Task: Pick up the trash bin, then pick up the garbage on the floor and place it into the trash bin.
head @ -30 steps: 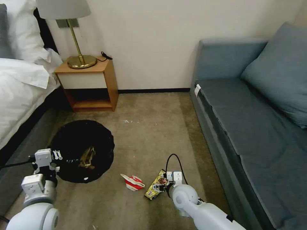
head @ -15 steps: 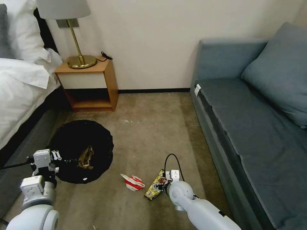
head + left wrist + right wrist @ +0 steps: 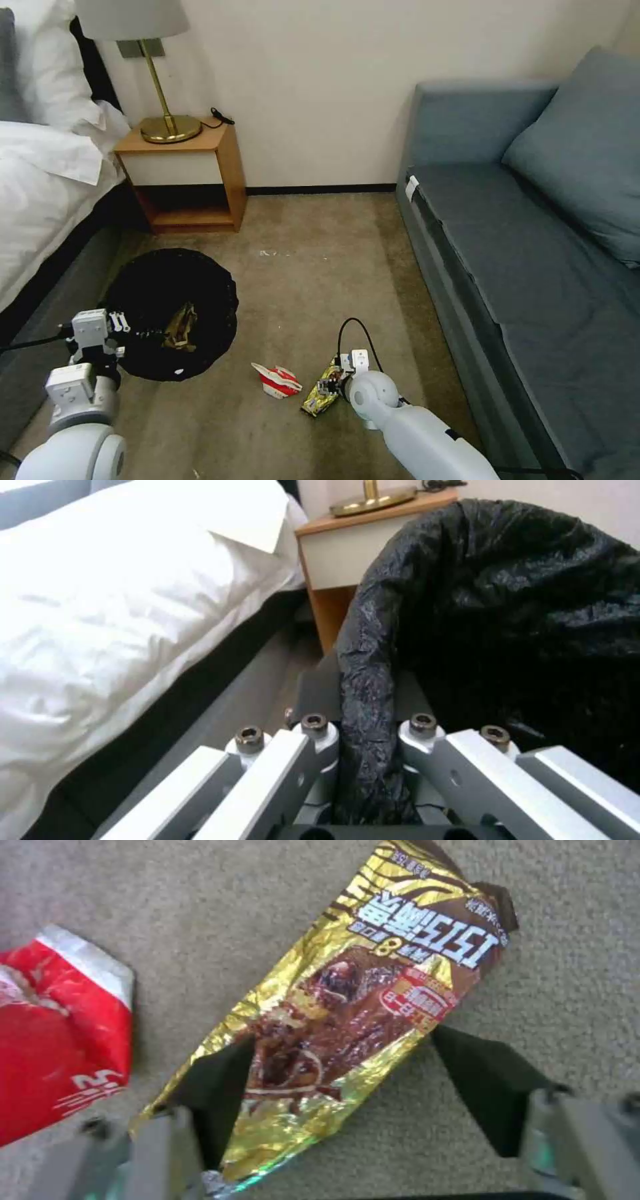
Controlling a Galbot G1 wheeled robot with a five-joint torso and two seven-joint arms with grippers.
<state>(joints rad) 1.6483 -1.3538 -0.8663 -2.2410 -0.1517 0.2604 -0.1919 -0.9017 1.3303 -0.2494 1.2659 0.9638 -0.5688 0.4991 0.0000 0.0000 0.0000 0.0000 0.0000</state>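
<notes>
The trash bin (image 3: 167, 293), lined with a crinkly black bag, sits at the left by the bed. Brown crumpled garbage (image 3: 180, 328) lies inside it. My left gripper (image 3: 127, 331) is shut on the bin's near rim (image 3: 363, 645); in the left wrist view the bag's edge is pinched between the two fingers of that gripper (image 3: 365, 690). On the carpet lie a gold-brown snack wrapper (image 3: 319, 395) and a crushed red-and-white carton (image 3: 277, 381). My right gripper (image 3: 331, 384) hangs low and open over the wrapper (image 3: 373, 985), one black finger (image 3: 217, 1090) on each side; the carton (image 3: 53, 1040) lies beside it.
A blue sofa (image 3: 520, 253) runs along the right. A wooden nightstand (image 3: 183, 177) with a brass lamp (image 3: 163, 100) stands at the back left, and the bed (image 3: 40, 193) is at the left. Open carpet (image 3: 313, 267) lies between them.
My right arm has shifted slightly left and closer over the wrapper. The left gripper and the bin have barely moved.
</notes>
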